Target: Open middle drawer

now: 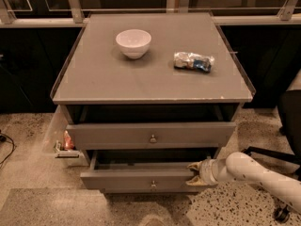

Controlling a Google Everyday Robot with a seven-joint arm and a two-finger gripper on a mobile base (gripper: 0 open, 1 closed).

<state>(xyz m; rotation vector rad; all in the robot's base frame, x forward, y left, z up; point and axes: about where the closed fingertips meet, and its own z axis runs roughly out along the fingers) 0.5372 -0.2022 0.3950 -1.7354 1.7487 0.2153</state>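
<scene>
The middle drawer is the second grey drawer of the cabinet. It stands pulled out past the drawer above, with a dark gap showing its inside. Its small round knob sits at the centre of its front. My gripper, on a white arm coming in from the right, is at the right end of the middle drawer's front, against its upper edge. The top drawer is slightly out too. Only a thin strip of the lowest drawer shows beneath.
On the grey cabinet top stand a white bowl and a crumpled snack bag. A small object lies in a clear bin left of the cabinet. A dark chair base is at the right.
</scene>
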